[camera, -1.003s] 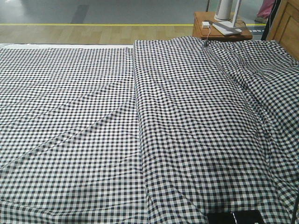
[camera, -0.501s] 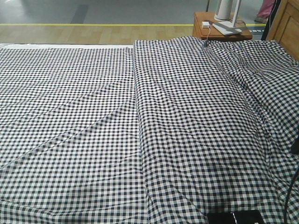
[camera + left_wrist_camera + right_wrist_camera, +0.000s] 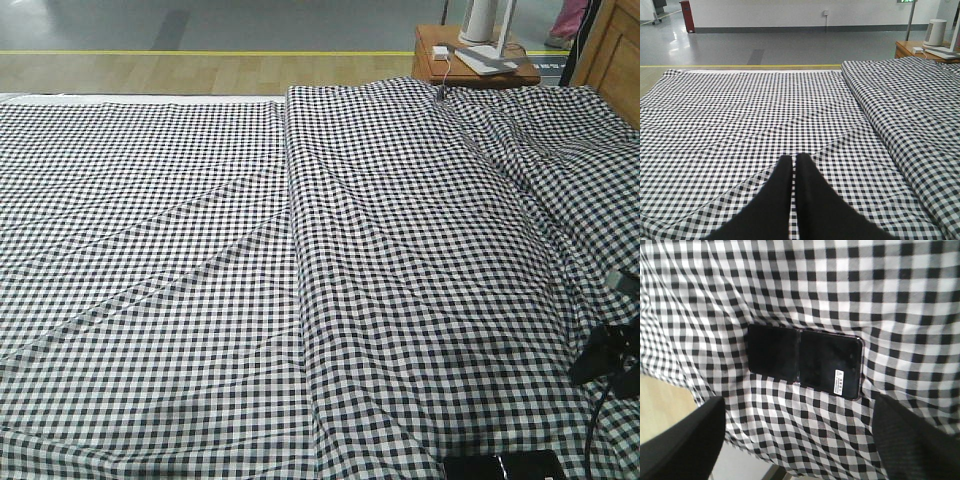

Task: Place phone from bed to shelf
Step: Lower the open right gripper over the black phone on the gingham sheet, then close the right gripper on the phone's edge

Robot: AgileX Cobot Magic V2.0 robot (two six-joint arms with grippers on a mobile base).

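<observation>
Right wrist view is showing the phone [image 3: 805, 361] lying flat on the bed [image 3: 900, 300], its dark glossy face up and its white sticker [image 3: 839, 381] sitting toward the right end. The right gripper [image 3: 797, 407] is hanging above it with its fingers [image 3: 690, 440] spread wide apart, one on each side of the phone, touching nothing. Pale floor [image 3: 660, 400] is showing past the cloth's edge at the lower left. In the front view, the phone is lying at the very near edge of the bed, right of the long fold, and the right arm [image 3: 608, 352] is reaching in from the right. The left gripper [image 3: 793, 159] is holding its fingers pressed together, empty, over the left half. A small side table [image 3: 470, 68] is standing at the far right.
</observation>
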